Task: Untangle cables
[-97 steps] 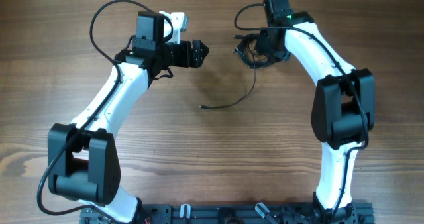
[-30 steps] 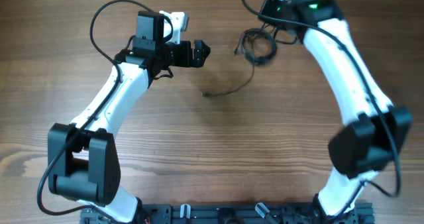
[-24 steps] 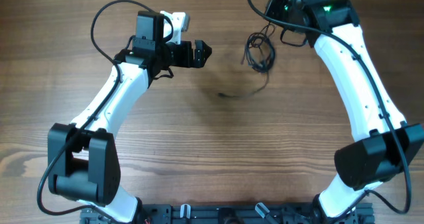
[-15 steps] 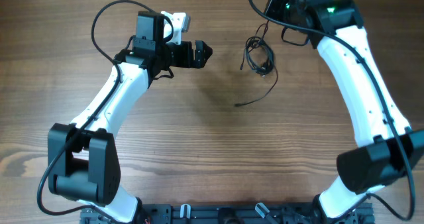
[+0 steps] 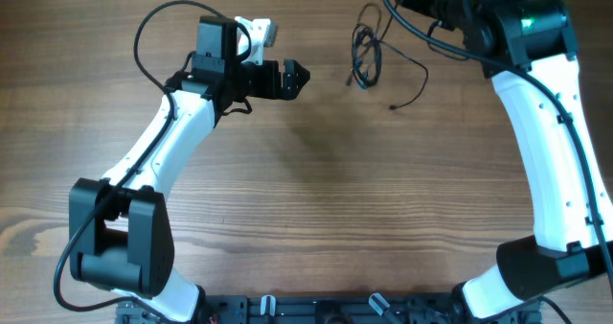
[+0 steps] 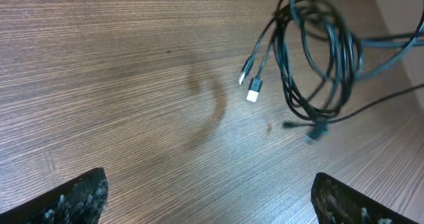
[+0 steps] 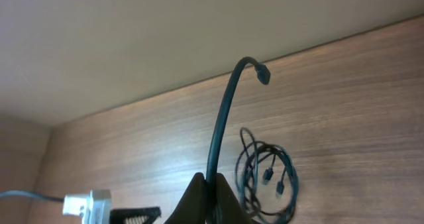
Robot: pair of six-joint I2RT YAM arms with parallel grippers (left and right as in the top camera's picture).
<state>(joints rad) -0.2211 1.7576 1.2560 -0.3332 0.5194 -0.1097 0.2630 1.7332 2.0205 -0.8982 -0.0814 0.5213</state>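
Right fingers [image 7: 225, 201] are clamped together on one thin cord [image 7: 217, 128], apparently to draw it free of the tangled cables [image 5: 367, 51] near the counter's [image 5: 306, 190] far edge. Empty left fingers [image 6: 79, 194] stand wide apart, facing the coil.

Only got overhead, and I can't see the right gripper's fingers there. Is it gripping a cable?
Observer: Yes. The right wrist view shows the right gripper shut on one cable. Its free end arcs up above the fingers to a small plug.
Operator: Any plugs at the coil?
Observer: The left wrist view shows two plug ends side by side just left of the coil, and the lower one is white-tipped.
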